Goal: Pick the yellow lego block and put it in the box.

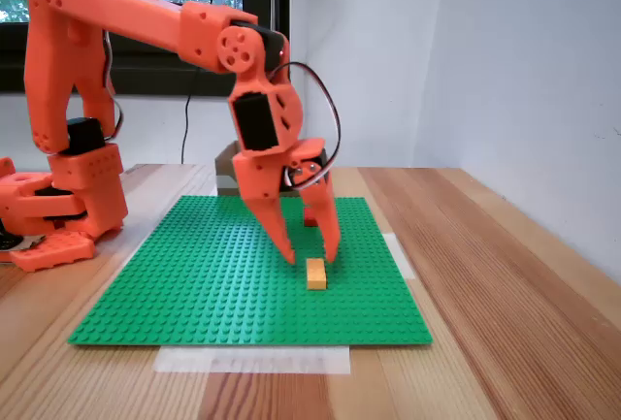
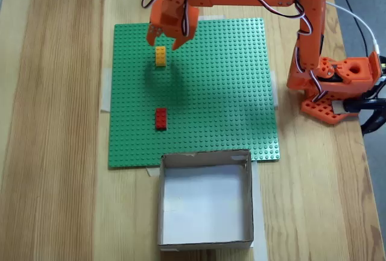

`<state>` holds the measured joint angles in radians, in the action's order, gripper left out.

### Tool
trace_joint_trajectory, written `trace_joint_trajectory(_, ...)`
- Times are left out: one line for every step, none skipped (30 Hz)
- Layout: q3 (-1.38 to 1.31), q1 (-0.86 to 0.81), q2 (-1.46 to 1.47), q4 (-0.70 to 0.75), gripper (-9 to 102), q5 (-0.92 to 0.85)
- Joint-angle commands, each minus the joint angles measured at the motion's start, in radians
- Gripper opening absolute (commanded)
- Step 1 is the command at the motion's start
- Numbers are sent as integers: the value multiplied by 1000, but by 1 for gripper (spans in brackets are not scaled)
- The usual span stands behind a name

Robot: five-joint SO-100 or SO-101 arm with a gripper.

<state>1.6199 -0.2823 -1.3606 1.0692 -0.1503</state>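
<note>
Wooden tabletop carries a green baseplate (image 1: 194, 284); the yellow lego block (image 1: 316, 274) lies near its front edge, just below the spread-open, empty gripper (image 1: 310, 257). Light, rigid, slick plastic: best pinched across its long sides.

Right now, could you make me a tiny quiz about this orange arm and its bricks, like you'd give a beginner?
1. True or false: the jaws of the gripper are already closed on the yellow lego block.
2. Which brick lies nearer the box in the view from above: A) the yellow one, B) the red lego brick?
3. Fill in: both bricks rest on a ____ studded baseplate.

Key
1. False: the jaws are open, poised just over the block.
2. B.
3. Green.
</note>
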Motion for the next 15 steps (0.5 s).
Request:
trace_joint_trajectory(-20,9,-6,2,20,-14)
trace_joint_trajectory(-20,12,-6,2,20,-18)
trace_joint_trajectory(-18,20,-6,3,20,-29)
trace_joint_trajectory(-17,21,-6,5,20,-34)
trace_joint_trajectory(-14,25,-6,3,20,-37)
trace_joint_trajectory(-11,28,-6,2,20,-40)
trace_joint_trajectory(-8,29,-5,2,20,-44)
trace_joint_trajectory(-6,31,-3,0,20,-44)
trace_joint_trajectory(-5,34,-2,-2,20,-48)
trace_joint_trajectory(-5,35,-2,0,20,-49)
trace_joint_trajectory(-5,35,0,0,20,-49)
trace_joint_trajectory(-5,37,2,0,20,-52)
trace_joint_trajectory(-5,38,6,-2,20,-54)
trace_joint_trajectory(-6,38,11,-5,20,-55)
trace_joint_trajectory(-8,40,14,-6,21,-57)
